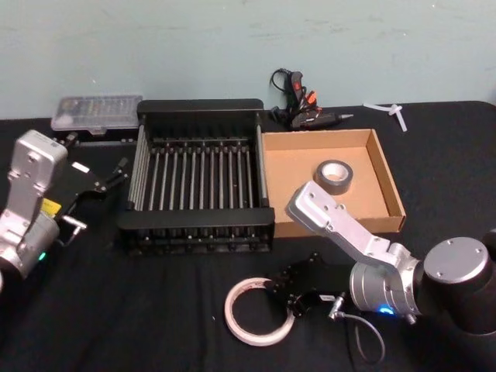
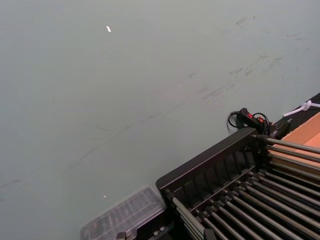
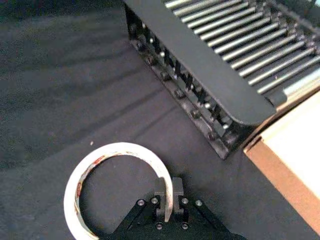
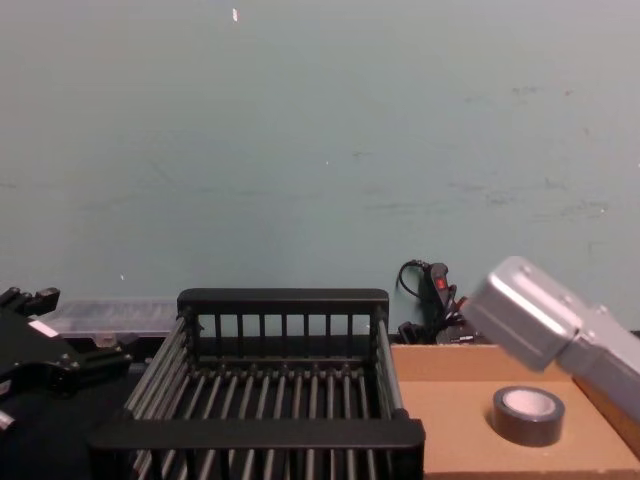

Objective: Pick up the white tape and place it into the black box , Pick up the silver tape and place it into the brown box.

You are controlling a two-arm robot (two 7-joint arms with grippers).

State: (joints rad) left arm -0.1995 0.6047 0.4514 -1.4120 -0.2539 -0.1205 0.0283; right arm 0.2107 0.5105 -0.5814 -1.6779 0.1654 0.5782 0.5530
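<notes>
The white tape (image 1: 232, 311) (image 3: 73, 178) is a flat ring on the black cloth in front of the black box (image 1: 198, 109) (image 3: 200, 65) (image 4: 280, 298). My right gripper (image 1: 285, 302) (image 3: 169, 189) is shut on the ring's right rim, one finger inside the hole and one outside. I cannot tell whether the ring is lifted off the cloth. The silver tape (image 1: 335, 176) (image 4: 528, 415) lies flat inside the brown box (image 1: 387, 178) (image 4: 450, 400), right of the black box. My left gripper (image 1: 105, 180) is parked at the table's left, beside the black box.
A clear plastic case (image 1: 97, 111) (image 2: 125, 215) sits behind the black box at the left. Hand tools with cords (image 1: 298, 101) (image 4: 435, 285) lie behind the brown box, and a white part (image 1: 391, 111) lies farther right. A cable (image 1: 364, 341) loops by my right wrist.
</notes>
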